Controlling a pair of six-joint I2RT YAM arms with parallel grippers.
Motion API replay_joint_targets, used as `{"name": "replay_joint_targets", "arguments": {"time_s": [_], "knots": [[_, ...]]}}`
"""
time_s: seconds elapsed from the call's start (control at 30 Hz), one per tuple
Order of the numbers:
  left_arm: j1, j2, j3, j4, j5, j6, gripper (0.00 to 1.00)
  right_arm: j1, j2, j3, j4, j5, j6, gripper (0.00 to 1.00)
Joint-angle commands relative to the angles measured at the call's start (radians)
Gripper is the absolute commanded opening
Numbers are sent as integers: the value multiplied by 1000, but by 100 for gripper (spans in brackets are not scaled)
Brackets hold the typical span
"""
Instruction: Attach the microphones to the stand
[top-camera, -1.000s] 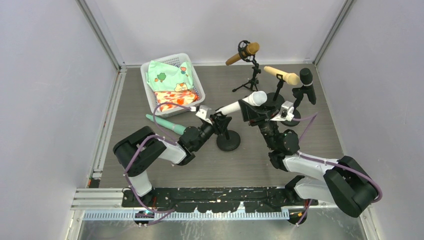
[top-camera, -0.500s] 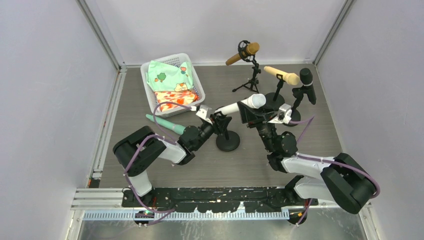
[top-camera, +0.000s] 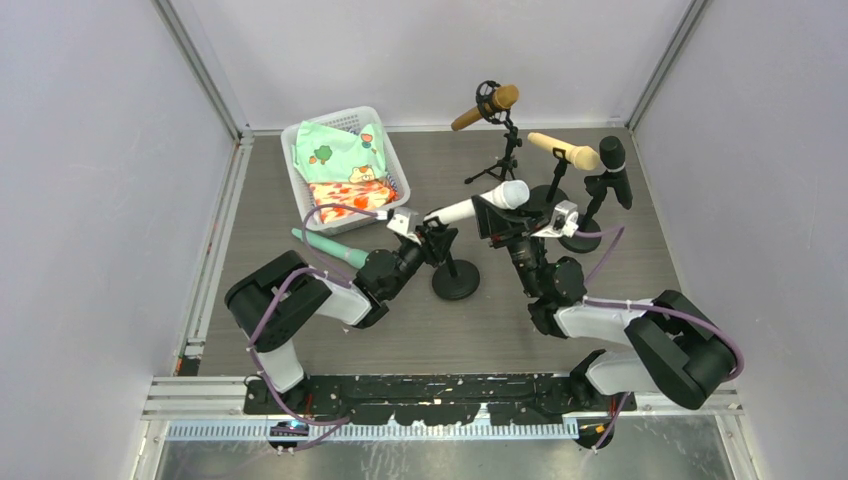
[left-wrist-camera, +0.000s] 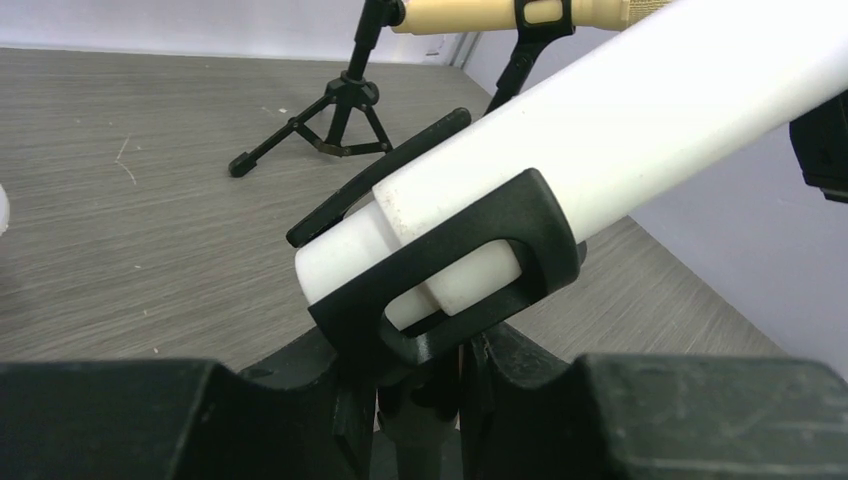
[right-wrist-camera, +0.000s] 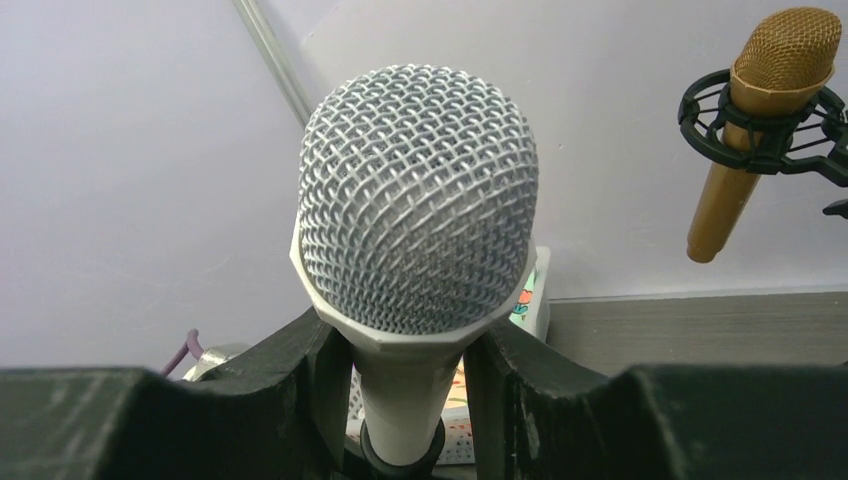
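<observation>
The white mic (top-camera: 478, 207) slants above the counter (top-camera: 400, 330), its tail seated in the black clip (left-wrist-camera: 545, 225) of the round-based stand (top-camera: 455, 283). The left pincer (left-wrist-camera: 420, 400) is clamped on that stand's post just under the clip. The right pincer (right-wrist-camera: 400, 400) is closed on the white mic below its mesh head. The mint mic (top-camera: 330, 247) lies beside the basket (top-camera: 296, 180). The brown mic (top-camera: 485, 107), cream mic (top-camera: 565, 151) and black mic (top-camera: 613, 170) sit on stands behind.

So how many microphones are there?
5: brown microphone, cream microphone and black microphone on rear stands; white microphone clipped on the centre stand; mint green microphone lying by the basket.
</observation>
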Motion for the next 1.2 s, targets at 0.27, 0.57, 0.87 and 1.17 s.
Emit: {"name": "replay_joint_targets", "arguments": {"time_s": [0.27, 0.57, 0.87, 1.17], "knots": [[-46, -38, -1, 81, 47, 69, 0, 32, -204, -89, -302, -44, -45, 47], [-44, -42, -11, 81, 45, 81, 0, 31, -606, -48, -751, 39, -49, 74], [-10, -66, -32, 81, 94, 91, 0, 31, -898, 176, -1521, 150, 52, 76], [61, -104, -59, 75, 294, 135, 0, 31, -777, 577, -2034, 98, 145, 78]]}}
